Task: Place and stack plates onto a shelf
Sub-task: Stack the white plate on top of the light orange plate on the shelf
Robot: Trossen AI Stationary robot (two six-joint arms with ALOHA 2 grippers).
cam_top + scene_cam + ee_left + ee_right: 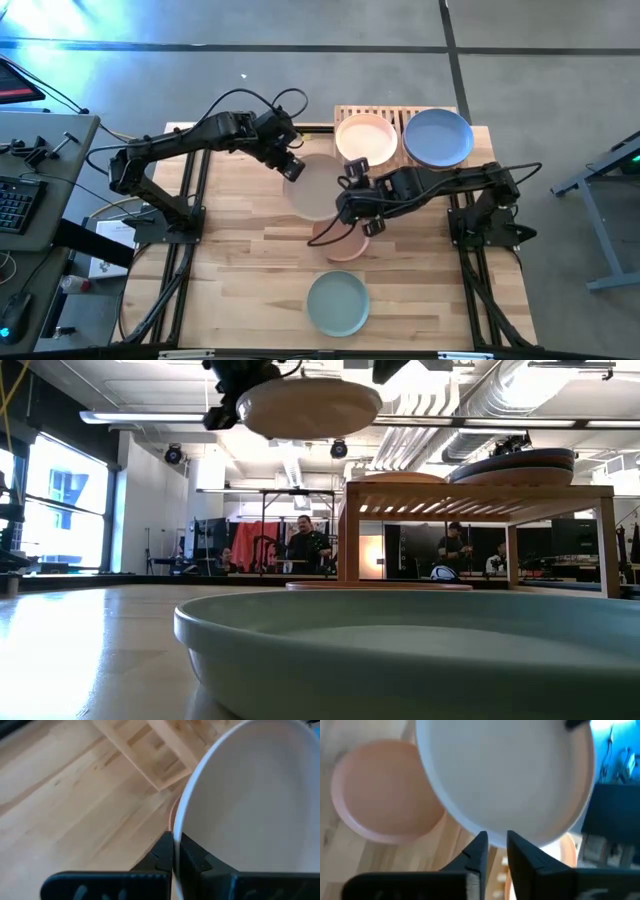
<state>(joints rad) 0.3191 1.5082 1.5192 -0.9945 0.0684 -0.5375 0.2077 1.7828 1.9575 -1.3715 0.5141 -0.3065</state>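
Observation:
My left gripper (293, 170) is shut on a beige plate (318, 188) and holds it in the air over the middle of the table, above the height of the shelf top in the low view (310, 405). My right gripper (352, 208) stands at that plate's right near edge. In the right wrist view its fingers (495, 840) are slightly apart just short of the rim. The wooden slat shelf (392, 112) stands at the far edge. A pale pink plate (365, 138) and a light blue plate (437, 137) lie on top of it. My left gripper pinches the beige plate's rim (176, 827) at its far left side, one finger on the inner face and one on the outer. It comes in from the table's left. The plate is lifted clear and sits about level. Whether my right gripper touches the rim (495, 834), I cannot tell.
A salmon plate (345, 243) lies on the table below the right gripper. A mint plate (337, 303) sits near the near edge and fills the low view's foreground (400, 650). People stand in the room behind.

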